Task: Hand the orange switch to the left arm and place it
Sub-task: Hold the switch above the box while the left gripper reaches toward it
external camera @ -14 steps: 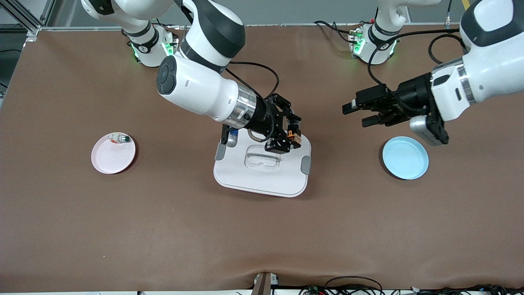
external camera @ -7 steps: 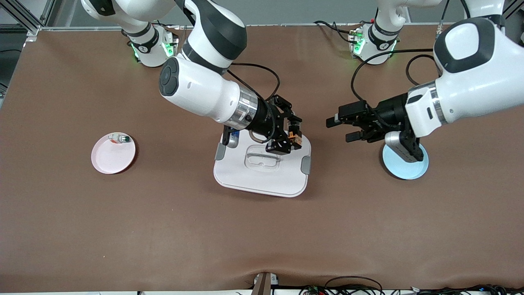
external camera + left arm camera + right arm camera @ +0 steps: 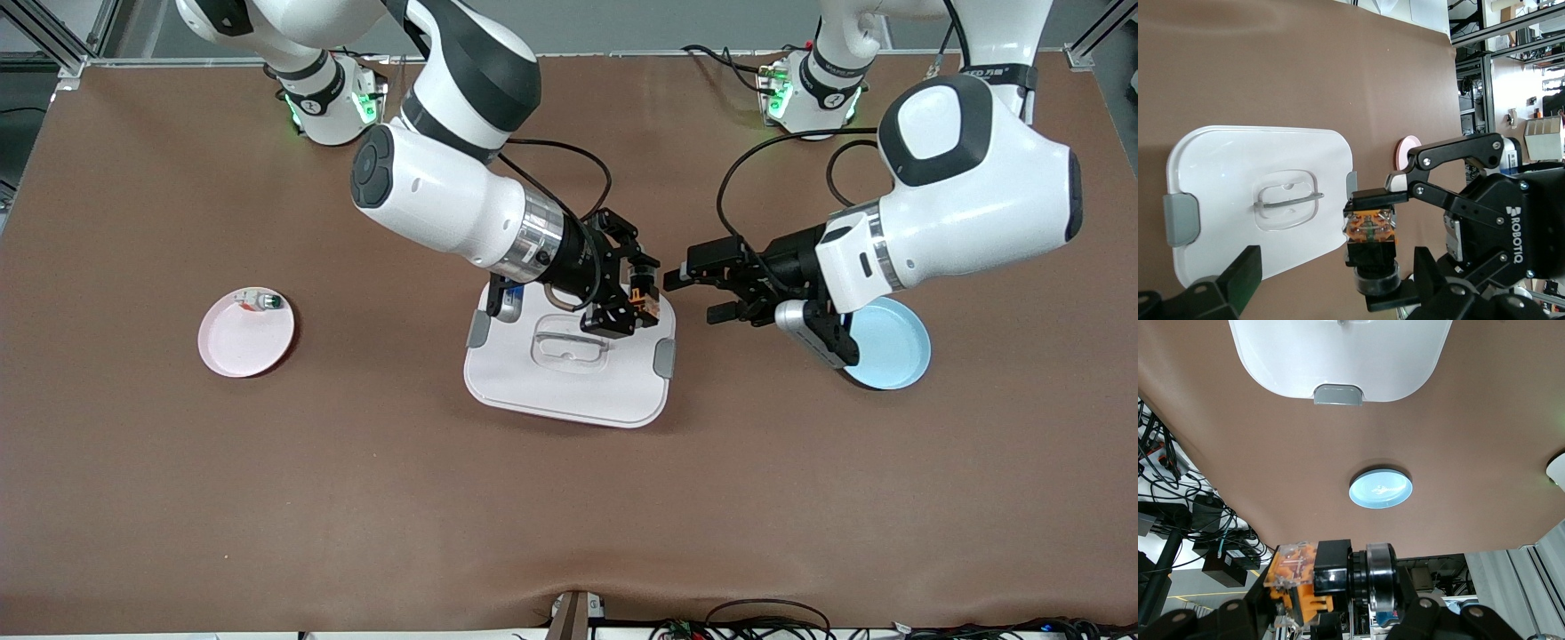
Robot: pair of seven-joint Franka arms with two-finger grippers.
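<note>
The right gripper [image 3: 638,302] hangs over the box [image 3: 569,373], at the corner toward the left arm's end of the table. It is clamped tight on the orange switch [image 3: 642,300], presenting it sideways, up in the air, seemingly so the other arm can take it without touching the lid. The left gripper [image 3: 707,295] sits just beside that corner, over bare table next to the blue plate [image 3: 893,351], fingers spread wide and empty, lined up on the switch. The pink plate [image 3: 245,333] holds only a small white-and-green part [image 3: 260,301].
</note>
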